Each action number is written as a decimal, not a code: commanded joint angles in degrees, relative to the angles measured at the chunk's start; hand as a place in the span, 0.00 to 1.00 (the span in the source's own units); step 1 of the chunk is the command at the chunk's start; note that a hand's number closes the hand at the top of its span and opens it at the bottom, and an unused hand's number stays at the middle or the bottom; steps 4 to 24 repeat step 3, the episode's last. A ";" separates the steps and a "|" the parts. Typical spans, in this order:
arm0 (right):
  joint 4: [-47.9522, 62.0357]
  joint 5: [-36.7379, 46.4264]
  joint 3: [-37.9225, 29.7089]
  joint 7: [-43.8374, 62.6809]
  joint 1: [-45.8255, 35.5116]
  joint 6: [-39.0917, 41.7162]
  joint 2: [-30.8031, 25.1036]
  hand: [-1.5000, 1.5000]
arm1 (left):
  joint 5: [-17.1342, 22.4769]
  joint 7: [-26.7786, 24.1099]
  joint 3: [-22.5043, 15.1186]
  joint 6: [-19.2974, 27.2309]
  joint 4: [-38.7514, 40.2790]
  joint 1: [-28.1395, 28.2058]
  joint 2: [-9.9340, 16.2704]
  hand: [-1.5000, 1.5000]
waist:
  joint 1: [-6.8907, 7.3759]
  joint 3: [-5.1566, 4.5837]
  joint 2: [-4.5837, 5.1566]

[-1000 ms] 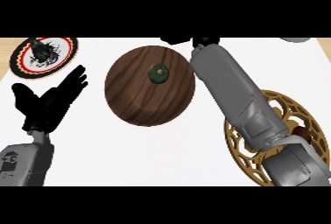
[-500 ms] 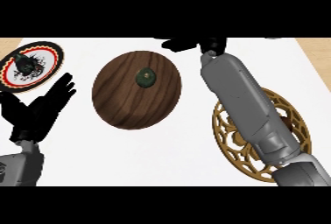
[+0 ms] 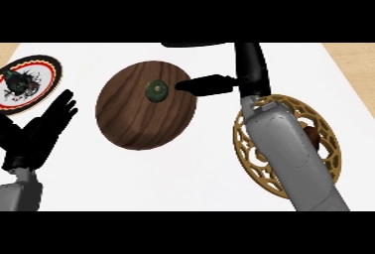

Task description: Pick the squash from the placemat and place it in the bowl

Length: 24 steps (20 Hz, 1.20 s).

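Two grey arms, smooth and a bit shiny, with rounded shells. Right arm (image 3: 293,154) big and long, with a thin seam line near the wrist. Left arm (image 3: 18,196) just a short grey stub. Black hands on both: left hand (image 3: 36,134) and right hand (image 3: 249,74), all dark, no marks.

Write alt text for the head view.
The right hand reaches toward a small dark green squash on a round wooden placemat. A gold openwork bowl lies under its forearm; the open left hand rests lower left.
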 commanded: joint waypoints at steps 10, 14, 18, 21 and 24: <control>-23.59 -1.76 6.06 0.62 19.68 4.37 -4.50 1.00 | -0.53 0.60 -0.77 0.69 -3.05 2.10 -0.79 0.50 | -0.81 0.06 0.03; -23.59 -1.76 6.06 0.62 19.68 4.37 -4.50 1.00 | -0.53 0.60 -0.77 0.69 -3.05 2.10 -0.79 0.50 | -0.81 0.06 0.03; -23.59 -1.76 6.06 0.62 19.68 4.37 -4.50 1.00 | -0.53 0.60 -0.77 0.69 -3.05 2.10 -0.79 0.50 | -0.81 0.06 0.03; -23.59 -1.76 6.06 0.62 19.68 4.37 -4.50 1.00 | -0.53 0.60 -0.77 0.69 -3.05 2.10 -0.79 0.50 | -0.81 0.06 0.03; -23.59 -1.76 6.06 0.62 19.68 4.37 -4.50 1.00 | -0.53 0.60 -0.77 0.69 -3.05 2.10 -0.79 0.50 | -0.81 0.06 0.03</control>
